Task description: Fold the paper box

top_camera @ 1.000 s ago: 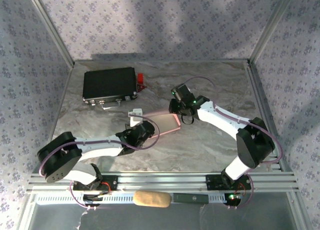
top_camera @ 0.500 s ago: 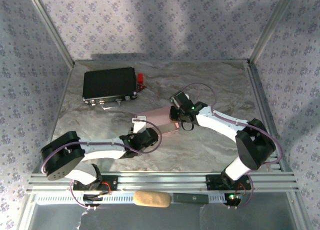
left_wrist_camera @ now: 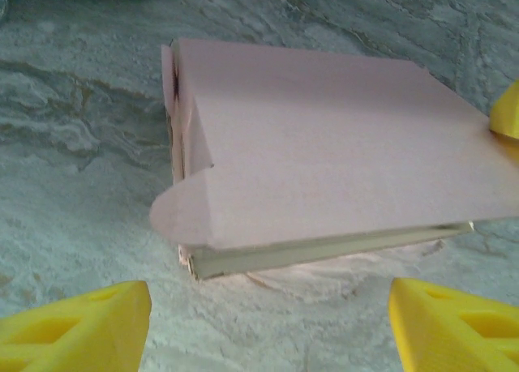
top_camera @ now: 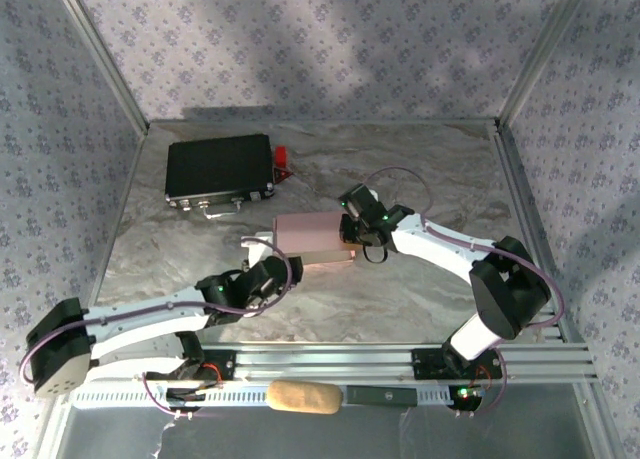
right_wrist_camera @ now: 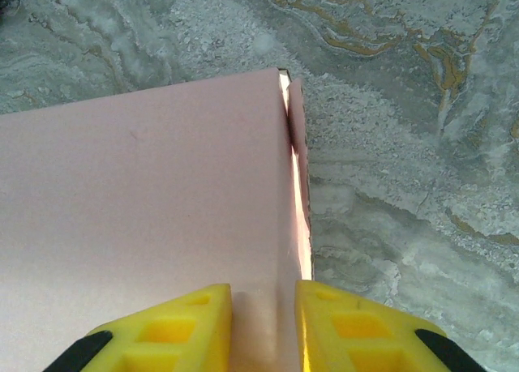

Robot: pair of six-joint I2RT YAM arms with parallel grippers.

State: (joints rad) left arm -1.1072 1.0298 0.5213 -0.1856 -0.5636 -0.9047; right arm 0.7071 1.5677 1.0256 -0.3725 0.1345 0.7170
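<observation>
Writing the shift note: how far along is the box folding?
Done: the paper box stands as a closed flat shape, lid down. In hand: the right gripper pinches its edge; the left gripper is open, off it. Remaining: a rounded tab juts out at the corner, seemingly untucked.

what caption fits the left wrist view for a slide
Open left end effector facing the paper box on the table.
</observation>
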